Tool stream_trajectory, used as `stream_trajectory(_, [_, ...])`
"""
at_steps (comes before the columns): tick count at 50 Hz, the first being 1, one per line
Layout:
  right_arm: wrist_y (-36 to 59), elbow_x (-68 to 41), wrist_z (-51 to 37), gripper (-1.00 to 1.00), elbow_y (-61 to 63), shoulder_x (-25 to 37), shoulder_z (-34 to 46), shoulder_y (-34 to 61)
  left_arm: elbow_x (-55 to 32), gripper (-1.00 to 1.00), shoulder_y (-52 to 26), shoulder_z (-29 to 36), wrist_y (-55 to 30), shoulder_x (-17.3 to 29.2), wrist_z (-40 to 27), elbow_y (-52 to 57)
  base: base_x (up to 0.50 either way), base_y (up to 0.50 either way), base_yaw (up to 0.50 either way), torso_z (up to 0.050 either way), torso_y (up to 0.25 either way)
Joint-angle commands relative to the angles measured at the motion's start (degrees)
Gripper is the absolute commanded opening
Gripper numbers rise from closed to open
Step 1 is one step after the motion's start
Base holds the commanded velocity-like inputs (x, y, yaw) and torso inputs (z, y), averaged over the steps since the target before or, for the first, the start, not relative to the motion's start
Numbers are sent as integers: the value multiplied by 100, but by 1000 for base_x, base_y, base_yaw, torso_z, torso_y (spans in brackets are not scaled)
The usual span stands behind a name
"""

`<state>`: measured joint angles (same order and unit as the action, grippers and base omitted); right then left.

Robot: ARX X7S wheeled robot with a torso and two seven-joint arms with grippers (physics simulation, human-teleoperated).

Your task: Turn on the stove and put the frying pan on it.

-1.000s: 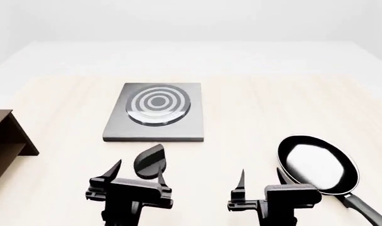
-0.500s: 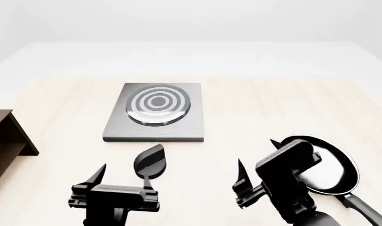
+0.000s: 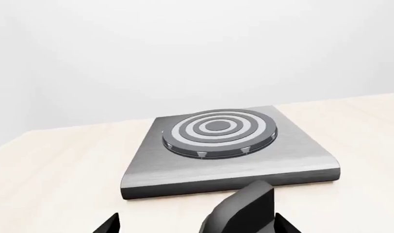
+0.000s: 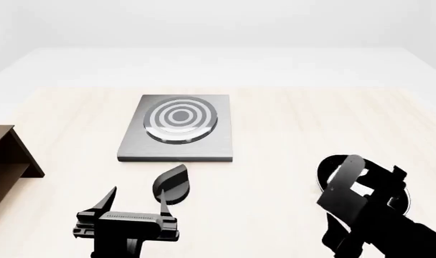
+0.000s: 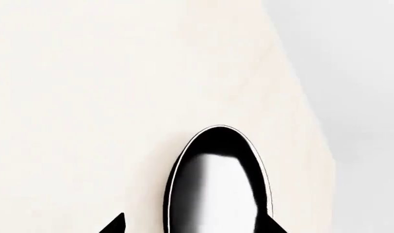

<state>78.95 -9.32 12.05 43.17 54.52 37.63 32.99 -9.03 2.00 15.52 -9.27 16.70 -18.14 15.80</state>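
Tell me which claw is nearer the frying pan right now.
The right claw. It hangs over the frying pan, its arm covering most of the pan from the head camera. The left claw sits well off to the pan's left, near the knob.

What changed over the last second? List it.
The right arm swung over the pan and now covers most of it in the head view; its gripper points down at it, open, holding nothing. The left gripper drew back slightly, still open. The stove, knob and shelf stayed put.
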Motion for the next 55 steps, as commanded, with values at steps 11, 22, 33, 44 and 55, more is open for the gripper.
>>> stream_trajectory(11, [958,-99,643,100,-532,889,534,142,71,100,-21,-46,15,-66,129,-30,0,0,0,0,0])
stream_trajectory(22, [938,-41,429,100,-1104,975,748,-119,72,100,-33,-4,-7,-52,106,-25,0,0,0,0,0])
stream_trajectory(33, [778,-2,322,100,-1546,896,751,-142,86,100,-38,34,18,-31,87,-59,0,0,0,0,0])
stream_trajectory(44, [330,-314,145,100,-1895,786,-383,-502,99,100,-70,75,-10,-27,52,-73,0,0,0,0,0])
stream_trajectory(55, [-383,-679,41,100,-2394,560,-1329,-1066,137,100,-87,145,-6,-29,23,-114,0,0,0,0,0])
